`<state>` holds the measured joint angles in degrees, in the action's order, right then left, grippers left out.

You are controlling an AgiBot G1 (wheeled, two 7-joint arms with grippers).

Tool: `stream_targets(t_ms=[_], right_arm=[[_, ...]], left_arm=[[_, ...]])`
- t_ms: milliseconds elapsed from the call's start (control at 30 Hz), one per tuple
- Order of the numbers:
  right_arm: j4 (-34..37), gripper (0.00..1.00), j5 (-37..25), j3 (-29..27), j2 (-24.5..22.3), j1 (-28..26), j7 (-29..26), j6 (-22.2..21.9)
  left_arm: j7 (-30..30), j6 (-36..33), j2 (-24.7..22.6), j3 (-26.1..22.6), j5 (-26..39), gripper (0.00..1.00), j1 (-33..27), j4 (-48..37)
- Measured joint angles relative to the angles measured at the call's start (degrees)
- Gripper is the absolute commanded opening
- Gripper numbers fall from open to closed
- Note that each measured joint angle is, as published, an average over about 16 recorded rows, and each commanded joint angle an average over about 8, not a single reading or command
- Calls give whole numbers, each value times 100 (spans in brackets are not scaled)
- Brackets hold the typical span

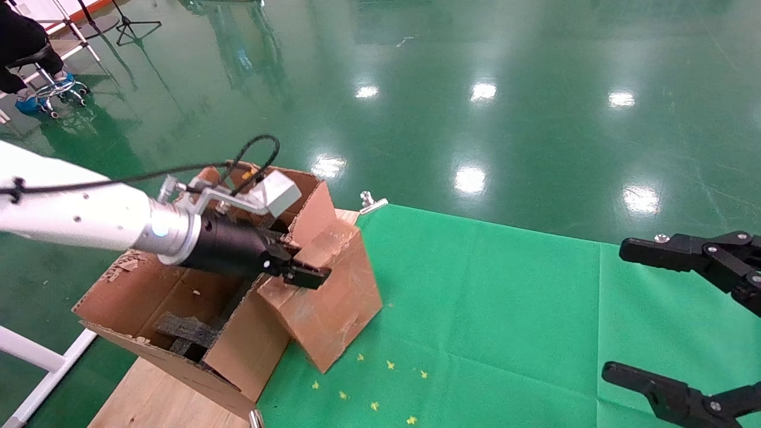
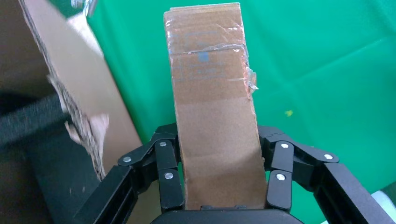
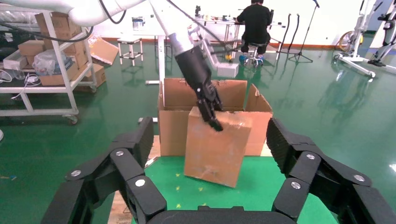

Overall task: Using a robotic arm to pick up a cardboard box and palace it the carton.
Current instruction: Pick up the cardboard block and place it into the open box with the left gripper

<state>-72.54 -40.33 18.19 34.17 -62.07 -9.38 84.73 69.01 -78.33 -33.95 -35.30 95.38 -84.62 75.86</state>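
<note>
Pincer (image 1: 309,274) of the white-and-silver left arm pinches the upper edge of the stiff, probably light reddish-brown cardboard box (image 1: 333,309), tilted against the big flapped carton (image 1: 154,297) left of centre, so that taped rim suits gripping.

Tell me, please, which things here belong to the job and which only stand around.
For the job:
- left gripper, shut on the cardboard box
- carton, open, black foam inside

Only around:
- right gripper, open, idle at the right
- green cloth
- stool
- shelf rack
</note>
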Motion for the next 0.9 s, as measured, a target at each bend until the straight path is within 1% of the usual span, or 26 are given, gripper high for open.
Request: stream_targets(t_ms=[233,367,500,633,733,900], right_arm=[[1,100,1,1,0,0,1,0],[1,100,1,1,0,-1,1,0],[1,100,1,2,-1,-1,1,0],[1,100,2,3,-1,-1,1,-1],[1,100,2,3,-1,-1,2,-1],[1,100,2,4,-1,-1,2,-1]], left_arm=[[-458,109,368,505,-582,0,-362,-81],[-775,169,659,759,-713,0,-597,-163],[-1135,180,925,869,-564,0,-795,-338],[-1562,218,1110,854,-311,0,-837,-717],[-1951,330,1186,807,-149,0,-736,-1124],[-2658,666,1200,727,-14,0,-401,-1928]])
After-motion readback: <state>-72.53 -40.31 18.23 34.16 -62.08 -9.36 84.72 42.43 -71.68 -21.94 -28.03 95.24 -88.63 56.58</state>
